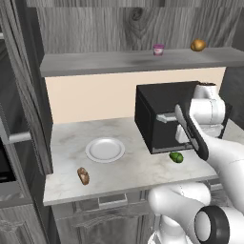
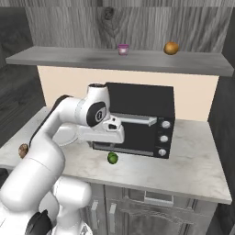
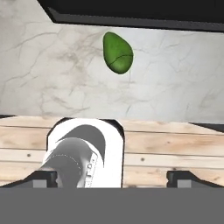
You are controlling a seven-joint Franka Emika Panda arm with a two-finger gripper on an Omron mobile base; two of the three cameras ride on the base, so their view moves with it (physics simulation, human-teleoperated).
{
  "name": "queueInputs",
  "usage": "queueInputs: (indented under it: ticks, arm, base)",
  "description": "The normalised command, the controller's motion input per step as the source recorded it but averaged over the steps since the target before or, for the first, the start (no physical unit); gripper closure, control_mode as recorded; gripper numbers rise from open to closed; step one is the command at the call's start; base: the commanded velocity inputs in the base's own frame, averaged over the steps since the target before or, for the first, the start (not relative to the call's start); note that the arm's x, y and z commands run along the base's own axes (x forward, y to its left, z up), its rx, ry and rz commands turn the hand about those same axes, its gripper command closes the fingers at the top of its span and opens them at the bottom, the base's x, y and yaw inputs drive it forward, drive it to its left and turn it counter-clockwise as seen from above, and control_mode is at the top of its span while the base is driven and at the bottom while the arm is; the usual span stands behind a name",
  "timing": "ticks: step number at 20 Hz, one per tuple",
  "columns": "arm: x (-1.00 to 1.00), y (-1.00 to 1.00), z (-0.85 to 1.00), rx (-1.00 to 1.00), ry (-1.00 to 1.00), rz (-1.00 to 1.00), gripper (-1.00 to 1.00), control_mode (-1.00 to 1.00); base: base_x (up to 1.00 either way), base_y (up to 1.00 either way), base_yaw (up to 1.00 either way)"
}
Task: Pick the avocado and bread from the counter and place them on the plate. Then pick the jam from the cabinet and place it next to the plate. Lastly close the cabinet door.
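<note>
1. In the right base view our arm hides most of the plate point(image 2: 69, 133).
2. In the hand view the tool point(image 3: 112, 178) shows just its fingertips point(image 3: 41, 178), cut by the lower band.
3. The microwave point(image 3: 131, 15) is cropped at the top edge.

Simulated home kitchen. Marbled stone counter point(image 1: 138, 169) is sitting over grey wood drawers point(image 2: 151, 209), black microwave point(image 2: 137, 119) is standing on it, dark wood-grain cabinet point(image 1: 128, 21) with shelf board is hanging above. Food is lying around: plate point(image 1: 105, 149), bread point(image 1: 83, 176), avocado point(image 3: 117, 52), jam point(image 1: 158, 49), orange-brown fruit point(image 2: 171, 47).
</note>
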Motion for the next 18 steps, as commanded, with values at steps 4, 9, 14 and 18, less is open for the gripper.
queueInputs:
  ticks: [4, 9, 14, 18]
  arm:
    - [0.00, -0.04, -0.39, 0.00, -0.01, 0.00, -1.00, -1.00]
    - [0.10, 0.00, -0.43, -0.01, 0.00, 0.00, -1.00, -1.00]
    - [0.19, 0.00, -0.33, -0.03, 0.00, 0.00, -1.00, -1.00]
    - [0.24, -0.01, -0.19, -0.02, 0.00, 0.02, -1.00, -1.00]
  base:
    - [0.00, 0.00, 0.00]
    - [0.00, 0.00, 0.00]
    - [0.00, 0.00, 0.00]
    - [0.00, 0.00, 0.00]
